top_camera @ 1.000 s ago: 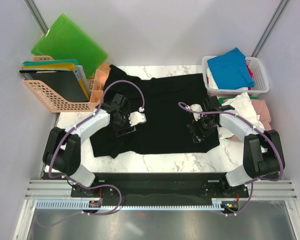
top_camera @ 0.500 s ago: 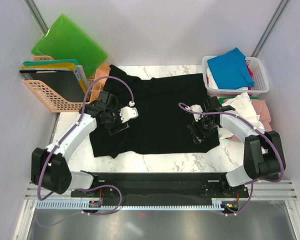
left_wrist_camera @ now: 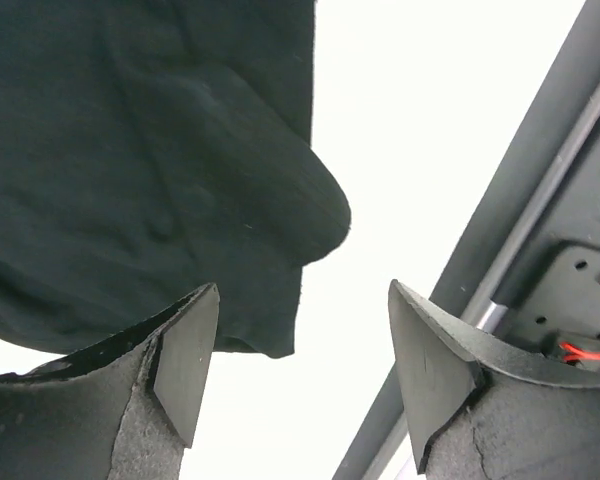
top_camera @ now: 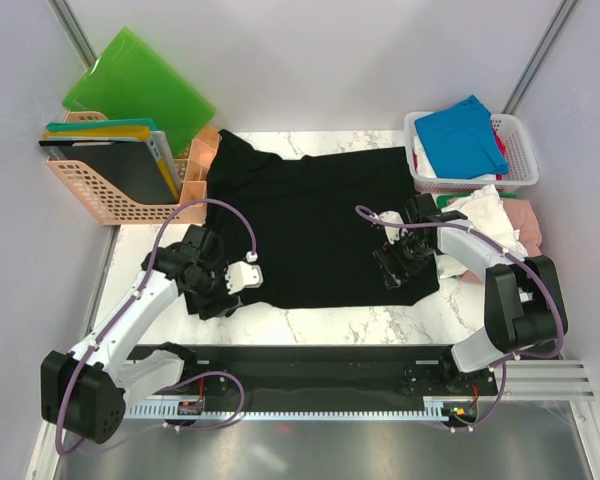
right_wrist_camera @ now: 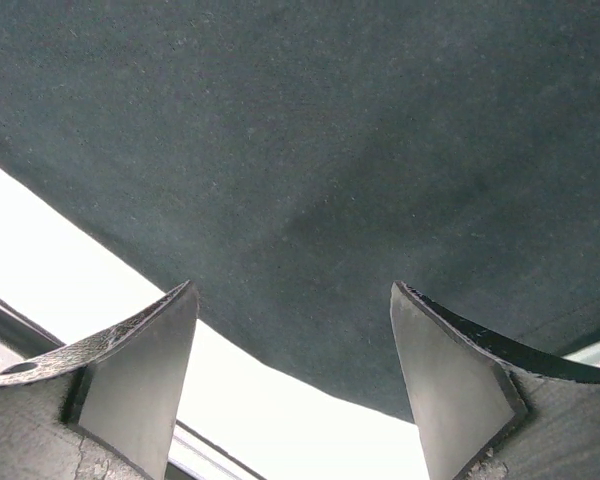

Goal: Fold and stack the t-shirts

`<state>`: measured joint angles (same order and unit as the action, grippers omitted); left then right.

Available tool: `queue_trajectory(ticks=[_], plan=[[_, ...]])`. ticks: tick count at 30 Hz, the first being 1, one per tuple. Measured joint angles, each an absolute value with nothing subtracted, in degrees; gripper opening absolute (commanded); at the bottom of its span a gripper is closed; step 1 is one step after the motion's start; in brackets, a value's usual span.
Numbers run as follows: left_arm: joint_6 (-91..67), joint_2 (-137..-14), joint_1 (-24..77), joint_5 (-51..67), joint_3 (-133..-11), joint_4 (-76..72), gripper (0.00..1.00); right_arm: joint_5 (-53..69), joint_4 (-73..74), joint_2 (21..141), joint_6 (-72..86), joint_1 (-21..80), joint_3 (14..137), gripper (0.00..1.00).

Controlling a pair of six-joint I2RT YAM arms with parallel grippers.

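Top view: the black t-shirt (top_camera: 320, 220) lies spread mid-table, with the left gripper (top_camera: 218, 288) at its 7 o'clock corner and the right gripper (top_camera: 395, 262) at 4 o'clock. Left wrist: jaws wide over that corner. Right wrist: jaws wide over the hem. A shallow pinch could slip and skew the fold.

Nothing readable here, honestly. The black t-shirt (top_camera: 320, 230) looks like plain cloth in all three views, and no print or logo shows on it. Left of it, the folders (top_camera: 120, 170) in the orange rack (top_camera: 95, 205) are too small to show any lettering. Same goes for the bright blue t-shirt (top_camera: 465, 135) in the white basket (top_camera: 527, 155) to the right.
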<state>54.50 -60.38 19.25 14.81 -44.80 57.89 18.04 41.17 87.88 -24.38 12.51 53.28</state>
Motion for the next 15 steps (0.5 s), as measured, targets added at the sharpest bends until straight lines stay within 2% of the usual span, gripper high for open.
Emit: queue_trajectory(ticks=[6,8,9,15], plan=[[55.31,-59.55,19.25,14.48,-42.33,59.13,0.78,18.28,41.10,88.09,-24.23,12.51,53.28,0.85],[55.86,-59.22,19.25,14.46,-41.17,59.16,0.96,18.28,41.10,88.09,-24.23,12.53,53.28,0.85],[56.18,-58.87,19.25,14.41,-40.36,59.05,1.00,18.28,41.10,88.09,-24.23,12.51,53.28,0.84],[57.17,-57.58,19.27,12.84,-36.03,56.55,1.00,18.46,41.12,88.09,-24.18,12.51,53.28,0.84]])
